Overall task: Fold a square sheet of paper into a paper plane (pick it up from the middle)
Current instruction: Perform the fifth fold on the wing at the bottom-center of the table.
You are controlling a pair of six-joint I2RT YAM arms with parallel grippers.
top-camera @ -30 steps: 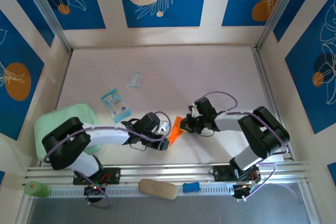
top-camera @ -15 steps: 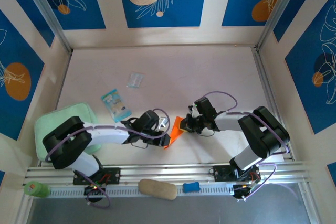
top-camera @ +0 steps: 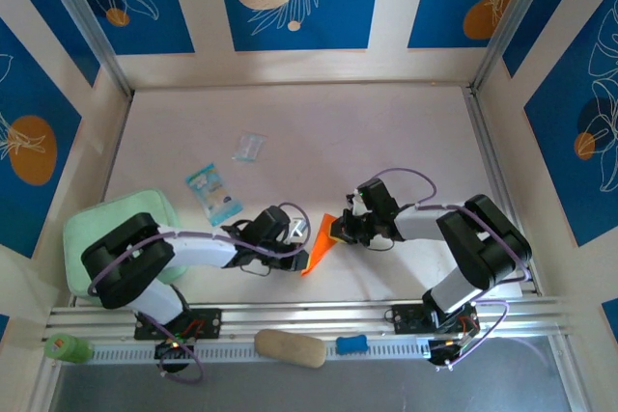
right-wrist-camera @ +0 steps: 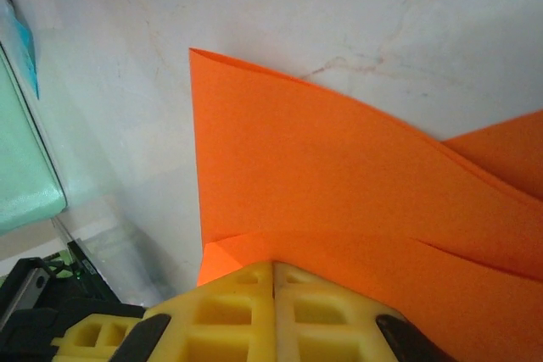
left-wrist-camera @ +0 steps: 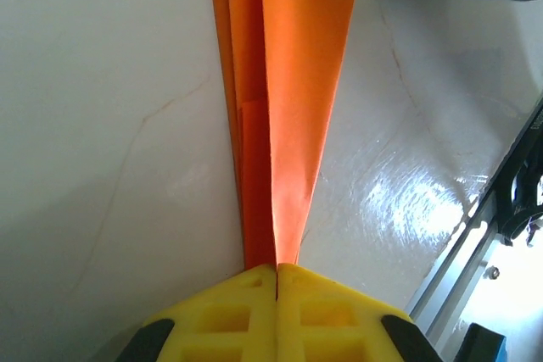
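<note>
While both grippers pinch it, the orange paper (top-camera: pixel 319 243) spans the gap between them as a folded wedge, near the front middle of the table (top-camera: pixel 386 132).

At its narrow end, the left gripper (left-wrist-camera: pixel 277 270) has its yellow fingers pressed together right on the centre crease, probably so the stacked layers cannot spring apart. The right gripper (right-wrist-camera: pixel 273 267) is clamped on the edge of the broader end, which would let the two arms pull the fold taut between them. From above, both wrists cover the ends of the paper, and I cannot tell whether it rests on the table or hangs just clear. The fingers hide how many layers sit in each pinch. The blue-and-white packet (top-camera: pixel 212 192), clear wrapper (top-camera: pixel 249 147) and mint green pad (top-camera: pixel 116 224) lie well apart to the left.
</note>
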